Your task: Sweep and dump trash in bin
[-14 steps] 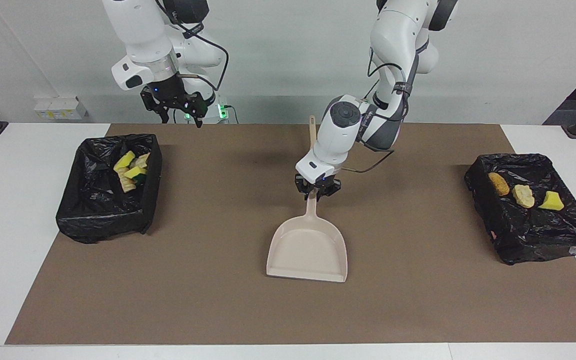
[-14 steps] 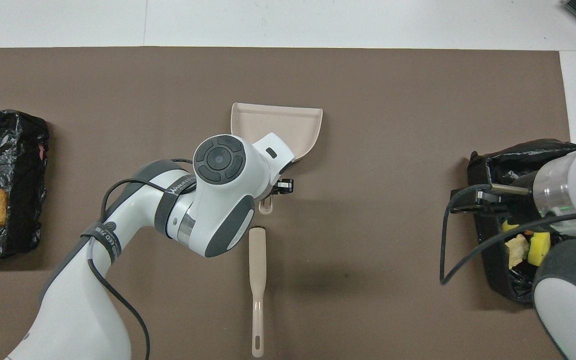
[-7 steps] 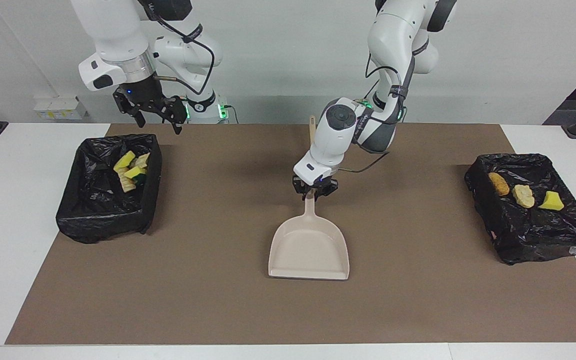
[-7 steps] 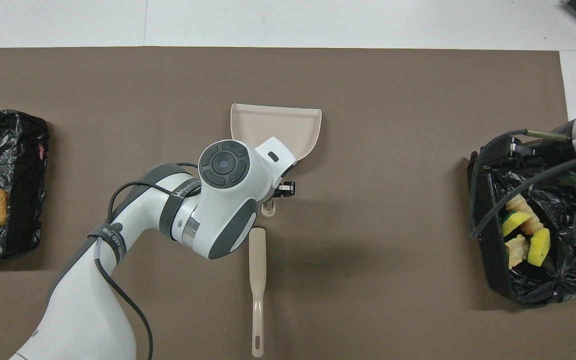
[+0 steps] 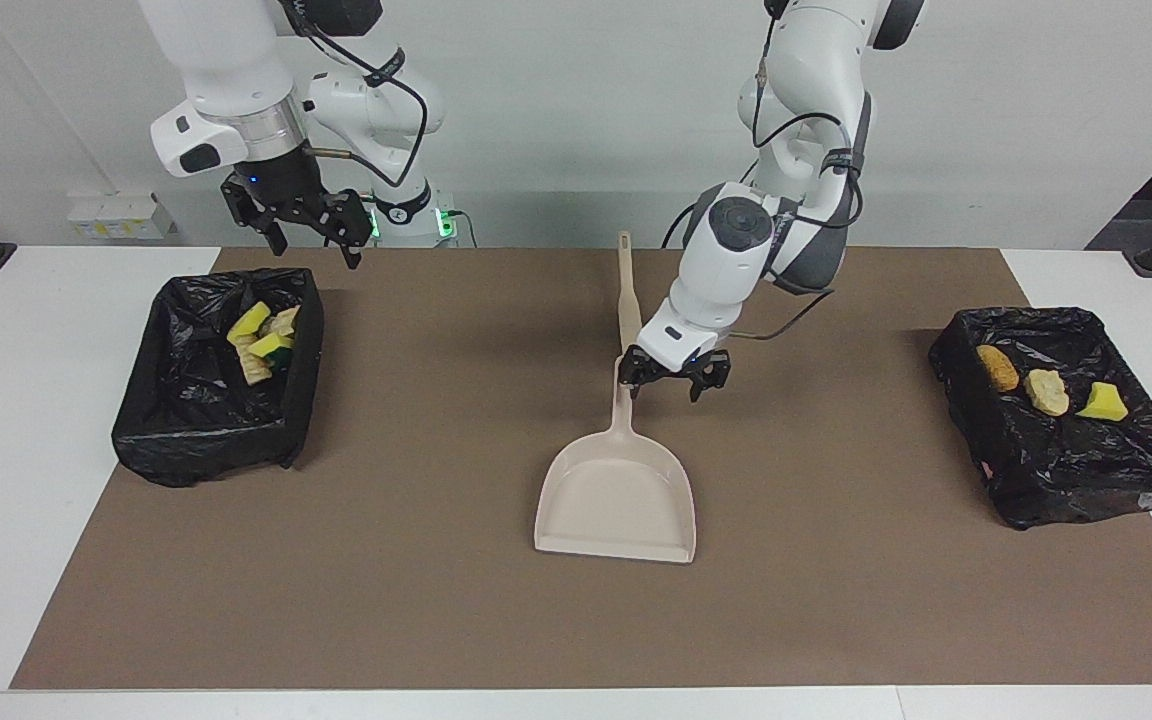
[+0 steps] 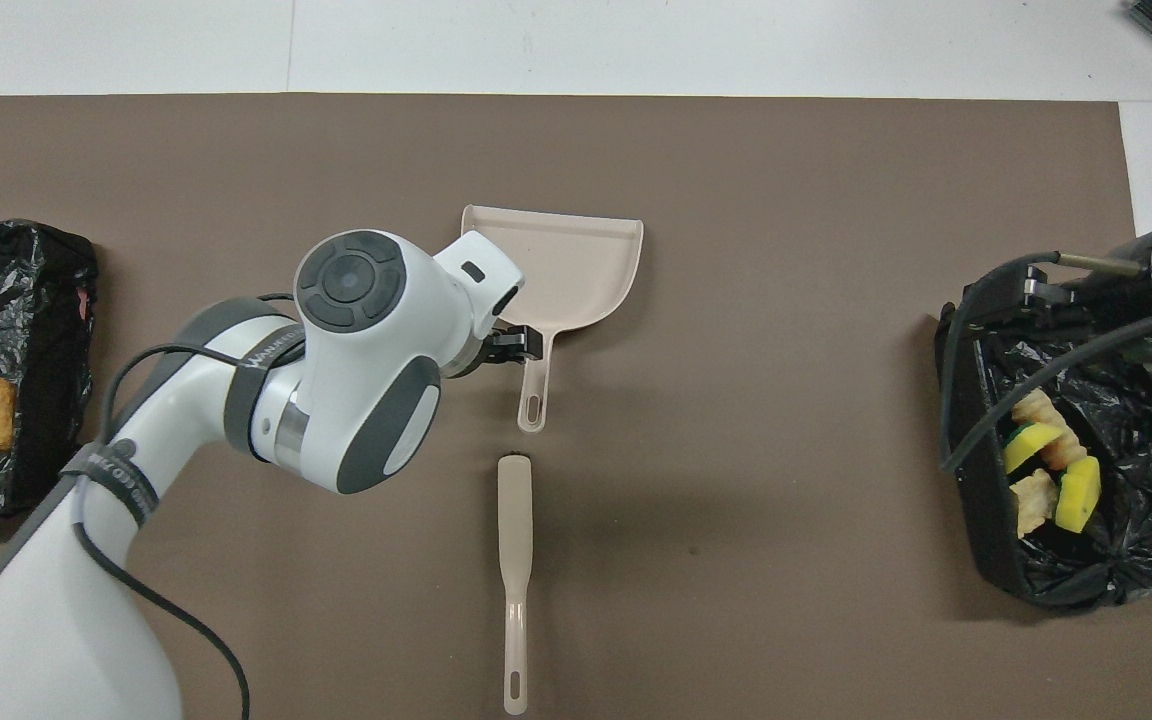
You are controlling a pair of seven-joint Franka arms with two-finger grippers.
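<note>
Now the left gripper (image 5: 674, 378) hangs just over the mat (image 5: 416, 560), beside the dustpan's handle, its fingers (image 5: 698, 386) spread wide and gripping nothing. The dustpan (image 5: 618, 492) lies flat mid-mat, its mouth pointing away from the robots; the brush (image 6: 515, 570) lies nearer the robots, in line with it. The right gripper (image 5: 302, 214) hovers above the bin (image 5: 198, 420) at its arm's end, fingers spread wide too, empty. Four pieces of trash (image 5: 262, 340) lie in that bin; three more sit on the black tray (image 5: 1086, 470) at the left arm's end.
</note>
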